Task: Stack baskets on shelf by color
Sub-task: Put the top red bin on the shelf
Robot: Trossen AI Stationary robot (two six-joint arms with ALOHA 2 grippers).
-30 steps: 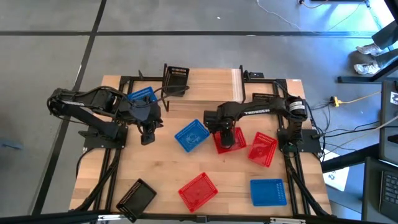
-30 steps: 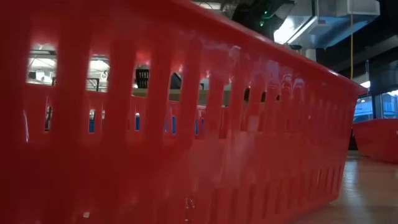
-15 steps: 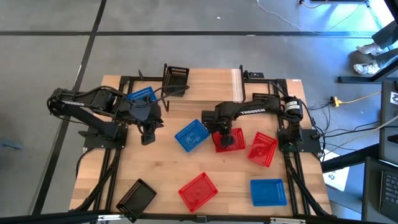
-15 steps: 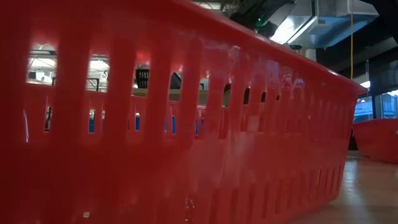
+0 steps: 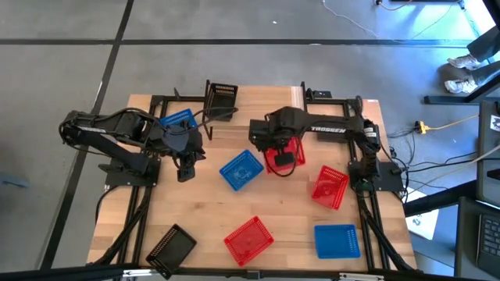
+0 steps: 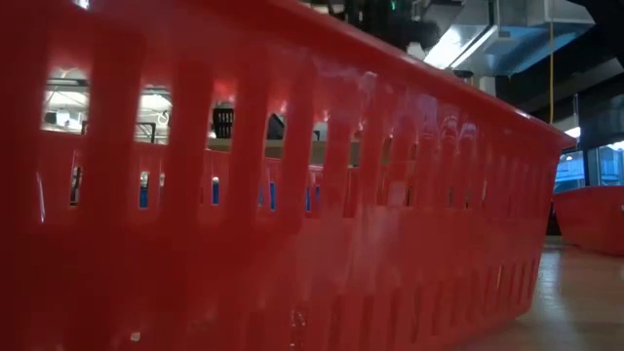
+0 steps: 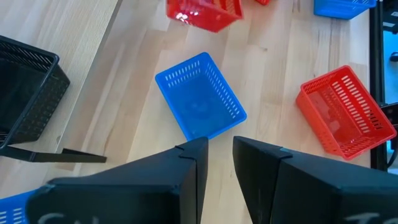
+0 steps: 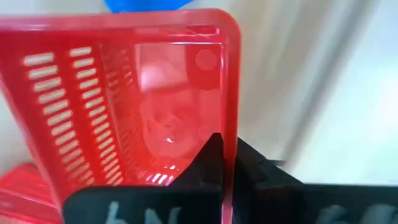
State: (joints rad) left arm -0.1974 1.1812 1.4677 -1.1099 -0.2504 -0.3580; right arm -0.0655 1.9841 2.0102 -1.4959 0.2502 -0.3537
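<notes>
Centrally in the high view, the right gripper (image 5: 279,153) is clenched on 1 red basket's (image 5: 282,158) wall — beside a blue basket (image 5: 241,170). At centre-left, the left gripper (image 5: 186,166) hovers, jaws parted, empty.

The right claw (image 8: 227,167) pinches the rim of a red basket (image 8: 134,118); a blue basket (image 8: 149,5) shows at 12 o'clock.
</notes>
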